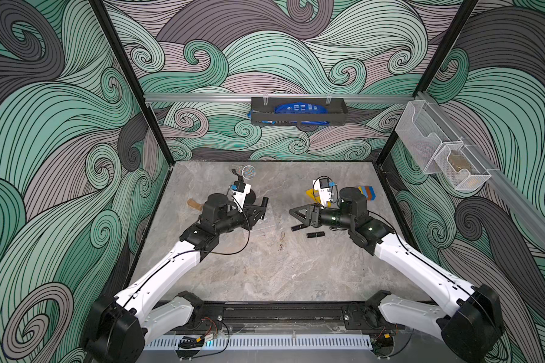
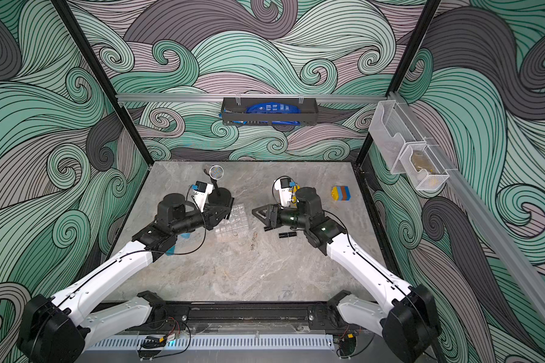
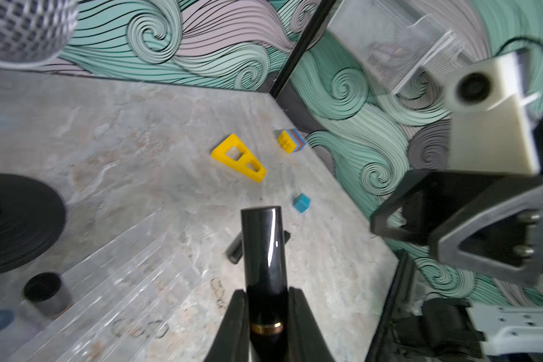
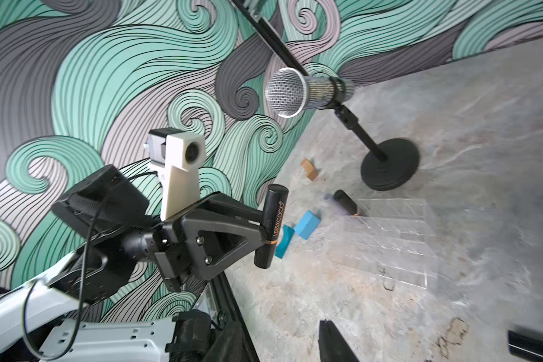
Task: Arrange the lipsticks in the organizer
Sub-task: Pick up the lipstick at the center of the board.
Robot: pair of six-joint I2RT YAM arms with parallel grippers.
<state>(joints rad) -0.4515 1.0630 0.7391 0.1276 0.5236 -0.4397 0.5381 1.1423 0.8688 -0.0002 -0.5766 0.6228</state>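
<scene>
My left gripper (image 3: pixel 265 293) is shut on a glossy black lipstick (image 3: pixel 264 250) with a gold band. In the right wrist view this tube (image 4: pixel 271 225) stands crosswise in the fingers, above the left side of the clear gridded organizer (image 2: pixel 233 220). One black lipstick (image 3: pixel 46 293) stands in a cell of the organizer (image 3: pixel 123 266). Two more black lipsticks (image 1: pixel 297 227) (image 1: pixel 315 234) lie on the table under my right gripper (image 1: pixel 291 211). That gripper is open and holds nothing, its tip facing the left one. Both of its fingers (image 4: pixel 329 341) show in its own view.
A microphone (image 1: pixel 244 172) on a round-based stand (image 4: pixel 389 166) rises behind the organizer. A yellow triangular piece (image 3: pixel 239 158), a coloured block stack (image 2: pixel 341 192), blue blocks (image 4: pixel 308 224) and a brown block (image 1: pixel 194 204) lie about. Wire-mesh baskets (image 1: pixel 438 151) hang on the right wall.
</scene>
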